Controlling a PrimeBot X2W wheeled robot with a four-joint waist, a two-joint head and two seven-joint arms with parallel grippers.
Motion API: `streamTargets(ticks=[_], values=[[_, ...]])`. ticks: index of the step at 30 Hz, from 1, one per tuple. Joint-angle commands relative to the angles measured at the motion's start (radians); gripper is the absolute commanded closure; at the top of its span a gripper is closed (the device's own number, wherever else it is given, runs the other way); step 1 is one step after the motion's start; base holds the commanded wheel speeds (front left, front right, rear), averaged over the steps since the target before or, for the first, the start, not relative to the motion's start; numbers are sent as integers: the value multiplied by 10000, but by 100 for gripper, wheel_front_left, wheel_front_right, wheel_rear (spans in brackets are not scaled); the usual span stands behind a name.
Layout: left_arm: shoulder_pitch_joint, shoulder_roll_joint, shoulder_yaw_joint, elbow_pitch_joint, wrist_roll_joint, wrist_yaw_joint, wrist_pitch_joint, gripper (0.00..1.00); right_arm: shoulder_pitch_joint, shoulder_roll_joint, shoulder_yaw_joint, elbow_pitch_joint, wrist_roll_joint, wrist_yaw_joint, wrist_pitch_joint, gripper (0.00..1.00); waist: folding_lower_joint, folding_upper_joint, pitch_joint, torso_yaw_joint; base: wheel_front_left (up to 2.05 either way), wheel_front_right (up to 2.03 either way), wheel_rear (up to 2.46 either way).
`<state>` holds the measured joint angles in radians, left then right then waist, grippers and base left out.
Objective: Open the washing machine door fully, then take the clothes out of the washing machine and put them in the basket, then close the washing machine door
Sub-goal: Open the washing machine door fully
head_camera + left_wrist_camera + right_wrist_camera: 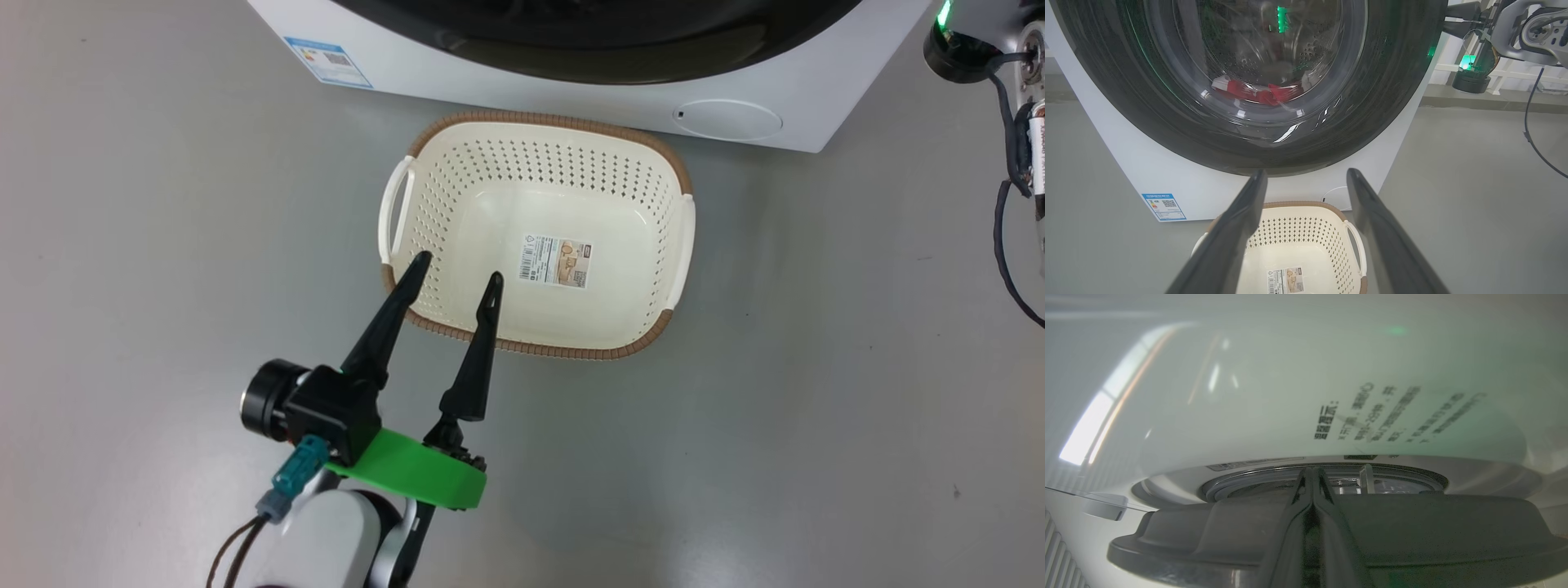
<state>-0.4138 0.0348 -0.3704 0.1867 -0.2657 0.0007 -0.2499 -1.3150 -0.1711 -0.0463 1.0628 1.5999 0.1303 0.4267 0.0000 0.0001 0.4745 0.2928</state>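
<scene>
Below left tool [458,269], basket [563,155]

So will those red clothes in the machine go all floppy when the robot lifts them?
Probably floppy: the clothes lie crumpled in soft folds behind the washing machine door. Likely light too, as it looks like just a small, low heap. They would probably dangle and drape when lifted.

**Gloss, plastic, cloth**

The door [1241,41] has a glossy black rim round clear glass; the clothes [1257,94] are red cloth. The washer [816,82] is smooth white. The basket [539,349] is cream plastic with a brown woven-look rim and paper label [556,260]. My left pincer [458,266] is matt dark; the floor [816,408] matt grey.
</scene>
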Motion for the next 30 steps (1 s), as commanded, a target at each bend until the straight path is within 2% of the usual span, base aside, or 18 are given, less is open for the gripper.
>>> streamTargets(ticks=[1, 30], values=[[-173, 154, 229, -266, -49, 67, -118, 0, -151, 325, 164, -296, -22, 4, 275, 100, 0, -1, 22, 5, 0, 0, 0], [-22, 154, 207, 152, -140, 117, -118, 0, 1665, 451, 364, -1241, 316, 4, 2753, 100, 0, -1, -675, -331, 0, 0, 0]])
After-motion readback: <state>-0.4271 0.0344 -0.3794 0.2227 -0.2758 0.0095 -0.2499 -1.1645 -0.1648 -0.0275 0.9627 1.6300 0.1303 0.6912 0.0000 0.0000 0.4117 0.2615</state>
